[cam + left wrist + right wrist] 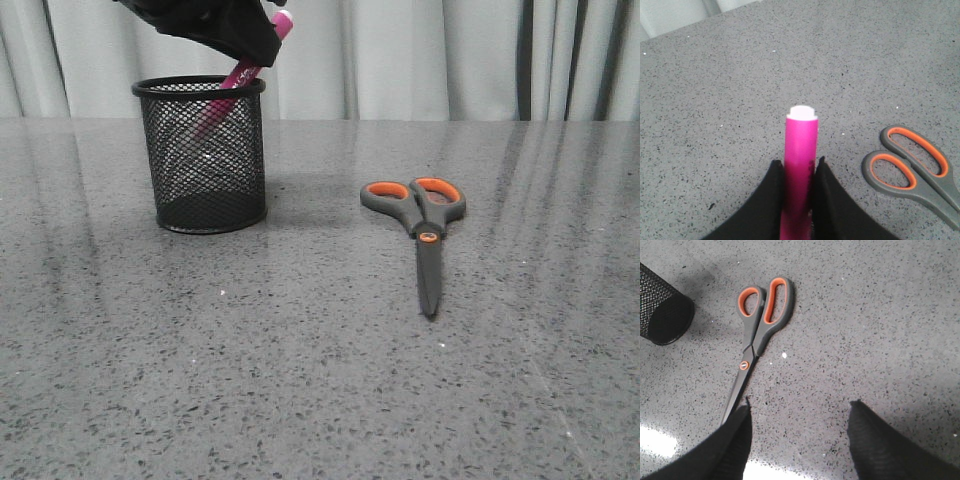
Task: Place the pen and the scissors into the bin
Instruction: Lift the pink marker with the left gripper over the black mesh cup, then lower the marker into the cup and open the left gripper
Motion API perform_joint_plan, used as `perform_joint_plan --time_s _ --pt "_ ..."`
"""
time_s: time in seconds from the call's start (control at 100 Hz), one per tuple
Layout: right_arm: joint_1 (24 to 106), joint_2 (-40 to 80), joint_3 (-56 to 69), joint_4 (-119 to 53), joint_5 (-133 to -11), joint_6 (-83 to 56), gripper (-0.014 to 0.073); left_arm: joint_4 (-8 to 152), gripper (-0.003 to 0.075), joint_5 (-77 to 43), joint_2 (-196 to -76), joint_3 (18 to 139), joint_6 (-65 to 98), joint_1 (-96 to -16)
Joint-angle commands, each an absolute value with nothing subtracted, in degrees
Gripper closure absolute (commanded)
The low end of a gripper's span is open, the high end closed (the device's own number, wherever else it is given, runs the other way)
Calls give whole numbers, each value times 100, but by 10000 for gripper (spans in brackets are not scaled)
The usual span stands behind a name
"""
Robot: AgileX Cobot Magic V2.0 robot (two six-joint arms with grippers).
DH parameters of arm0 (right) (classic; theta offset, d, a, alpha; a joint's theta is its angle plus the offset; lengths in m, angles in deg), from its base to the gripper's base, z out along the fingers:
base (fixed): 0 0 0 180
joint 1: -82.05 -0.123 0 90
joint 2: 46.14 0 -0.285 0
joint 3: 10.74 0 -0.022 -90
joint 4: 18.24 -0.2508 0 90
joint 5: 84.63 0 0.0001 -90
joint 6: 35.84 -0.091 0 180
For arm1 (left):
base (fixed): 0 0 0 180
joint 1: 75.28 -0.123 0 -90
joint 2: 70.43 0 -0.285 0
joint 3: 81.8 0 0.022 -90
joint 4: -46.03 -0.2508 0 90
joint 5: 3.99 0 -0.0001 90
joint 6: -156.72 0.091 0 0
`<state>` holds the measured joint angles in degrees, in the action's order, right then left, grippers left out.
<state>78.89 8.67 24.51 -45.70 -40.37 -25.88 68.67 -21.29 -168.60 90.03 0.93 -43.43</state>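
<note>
One pink pen (243, 72), tilted, lower end in bin (203, 155), is gripped by left claw (262, 42); right claw (799, 412) is held open.

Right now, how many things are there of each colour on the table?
Pink: 1, the pen, held by the left end effector, partly inside the cup
Black: 1, the mesh cup
Grey and orange: 1, the scissors, lying flat
Total: 3

Even soft light, glare on table (660, 442)
</note>
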Motion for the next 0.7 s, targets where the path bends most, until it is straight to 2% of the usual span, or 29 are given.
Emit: perform_joint_plan --time_s 0.0,0.09,0.21,0.4,0.47,0.69 --pt "7913 857 2274 -4658 -4284 -2547 211 6828 730 -1851 -16642 9162 101 -4310" --pt "7913 857 2274 -4658 -4275 -2547 211 6702 657 -1944 -16642 9162 101 -4310" --pt "7913 857 2274 -4658 -4262 -2547 211 6702 498 -2048 -16642 9162 101 -4382" --pt "7913 857 2274 -4658 -4248 -2547 211 6712 305 -2196 -16523 9182 77 -4493" --pt "7913 857 2274 -4658 -4243 -2547 211 6712 284 -2209 -16378 9195 65 -4533" --pt "7913 857 2274 -4658 -4244 -2547 211 6712 304 -2342 -15471 9206 65 -4768"
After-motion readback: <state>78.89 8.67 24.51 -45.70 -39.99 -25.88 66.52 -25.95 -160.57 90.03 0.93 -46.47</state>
